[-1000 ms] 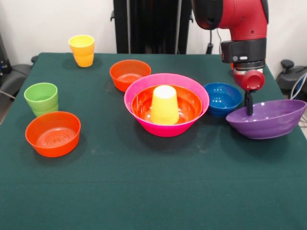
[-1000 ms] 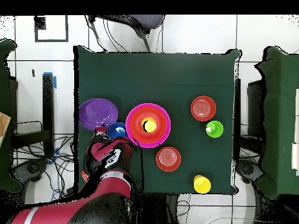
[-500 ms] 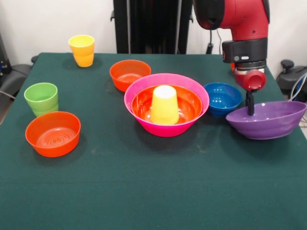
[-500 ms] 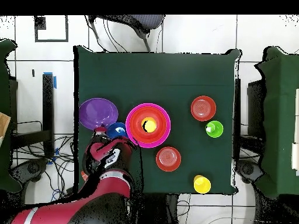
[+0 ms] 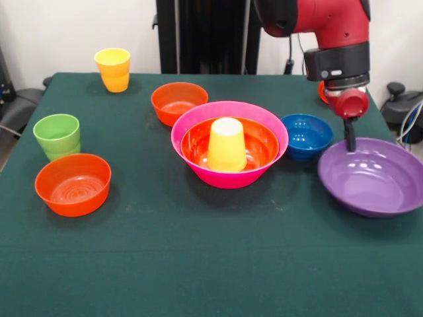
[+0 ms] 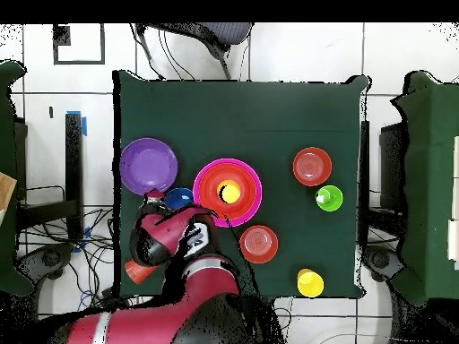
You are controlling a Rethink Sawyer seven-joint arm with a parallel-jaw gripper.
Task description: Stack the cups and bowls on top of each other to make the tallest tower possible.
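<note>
The tower (image 5: 229,145) stands mid-desk in the front view: the largest pink bowl (image 5: 192,129) as base, a large orange bowl (image 5: 261,142) nested in it, and a yellow cup (image 5: 227,145) inverted at the centre, which gives a flat top for the next piece. The small blue bowl (image 5: 306,135) sits just beside the pink rim. The purple bowl (image 5: 371,176) is tilted, its opening turned toward the camera, and the claw (image 5: 349,137) meets its far rim. The tilt suggests the bowl hangs from that rim grip, so I judge the claw closed narrow on it. Whether the bowl's underside touches the desk (image 5: 198,264) cannot be told. A green cup (image 5: 57,135), two small orange bowls (image 5: 73,184) (image 5: 178,102) and a yellow cup wait unused on the other side.

In the overhead view, the purple bowl (image 6: 149,167) lies beside the tower (image 6: 228,192), with the blue bowl (image 6: 178,198) between them. The arm (image 6: 166,242) covers the claw here.
</note>
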